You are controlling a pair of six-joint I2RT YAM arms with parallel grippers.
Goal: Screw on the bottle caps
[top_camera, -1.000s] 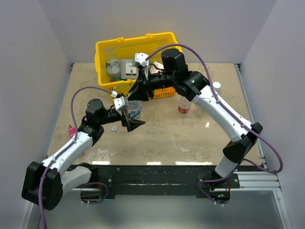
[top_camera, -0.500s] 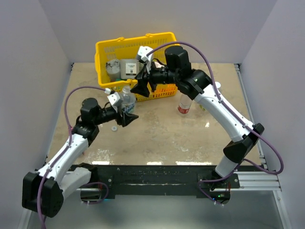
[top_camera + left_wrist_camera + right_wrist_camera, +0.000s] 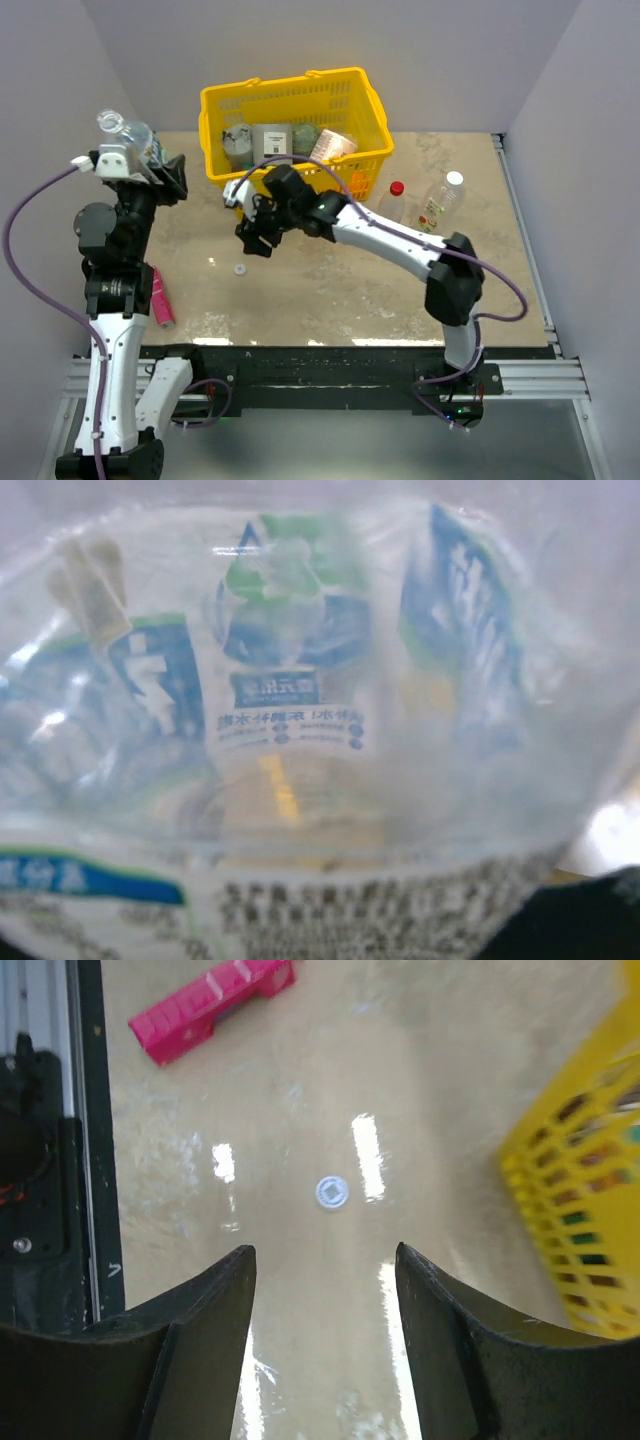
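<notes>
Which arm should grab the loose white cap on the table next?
Right. Its gripper hangs open over the white cap, while the left gripper is shut on the short bottle, raised off the table.

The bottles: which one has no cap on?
The short blue-labelled bottle, held up by the left gripper. The slim bottle wears a red cap, the larger bottle a white cap.

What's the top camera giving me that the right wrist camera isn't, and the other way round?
Top only: the left gripper holding the short blue-labelled bottle aloft, uncapped; the red-capped bottle and white-capped bottle right of the yellow basket. Right wrist only: the right gripper, jaws open and empty, the loose white cap ahead of them. Both: that cap, the pink tube, the basket.
</notes>
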